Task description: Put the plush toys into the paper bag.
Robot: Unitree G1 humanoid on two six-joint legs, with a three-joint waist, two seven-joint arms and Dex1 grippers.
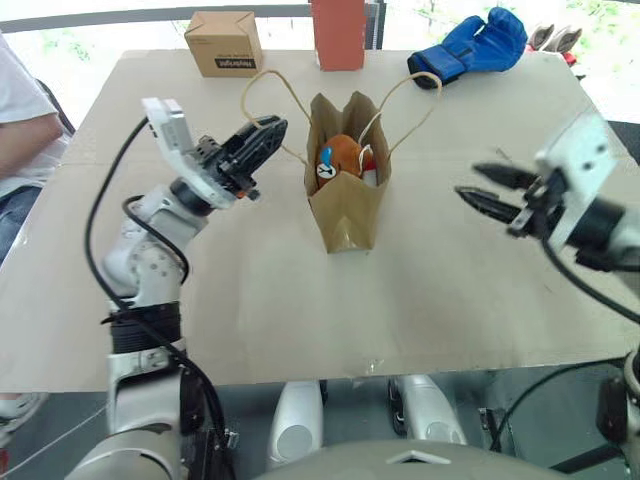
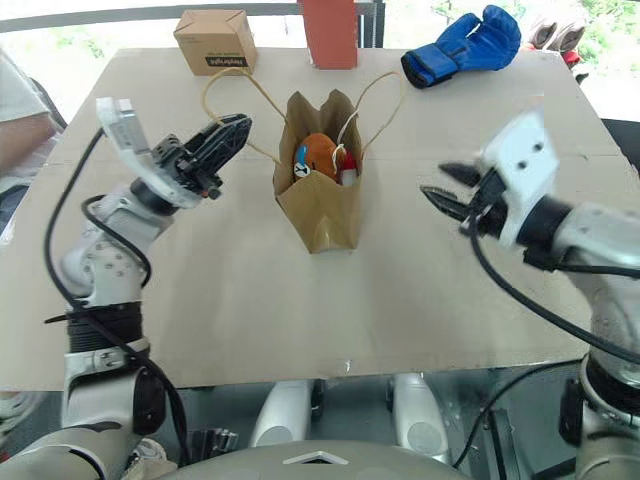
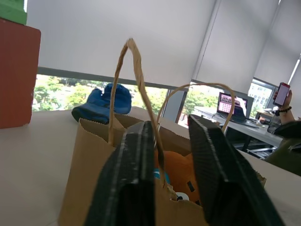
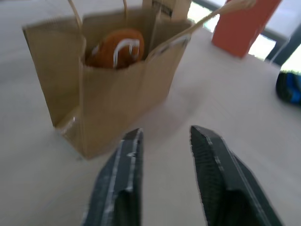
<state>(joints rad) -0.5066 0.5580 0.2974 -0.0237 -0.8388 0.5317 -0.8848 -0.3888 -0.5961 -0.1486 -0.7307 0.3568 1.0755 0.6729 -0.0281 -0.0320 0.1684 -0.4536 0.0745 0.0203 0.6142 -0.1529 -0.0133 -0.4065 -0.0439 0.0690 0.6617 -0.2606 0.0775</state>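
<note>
The paper bag (image 1: 347,205) stands upright near the middle of the table (image 1: 250,300), its mouth open and both twisted loop handles raised. Inside it sit both plush toys: the brown rounded toy (image 1: 338,158) with its blue-white face patch fills the left of the opening, and the white chicken (image 1: 368,166), showing a little red trim, is tucked at the bag's 3 o'clock side, mostly hidden by the bag wall.

The left gripper (image 1: 268,134) hovers above the table at the bag's 9 o'clock, pointing toward the bag's rim, close to it but not in contact. Its fingers stand partly apart and nothing is clamped between them; in the left wrist view one handle loop (image 3: 136,84) rises in line with the gap, and I cannot tell whether it passes between the fingers or beyond them.

The right gripper (image 1: 482,187) hangs at the bag's 3 o'clock, well apart from it, fingers pointing toward the bag. In the right wrist view its two fingers (image 4: 122,174) show a clear gap and are empty.

At the table's far edge, taken from the bag: a small cardboard box (image 1: 224,43) at 11 o'clock, a red upright block (image 1: 338,33) at 12 o'clock, a blue boxing glove (image 1: 470,46) at 1 o'clock. A person's arm (image 1: 20,130) shows at the table's left side.
</note>
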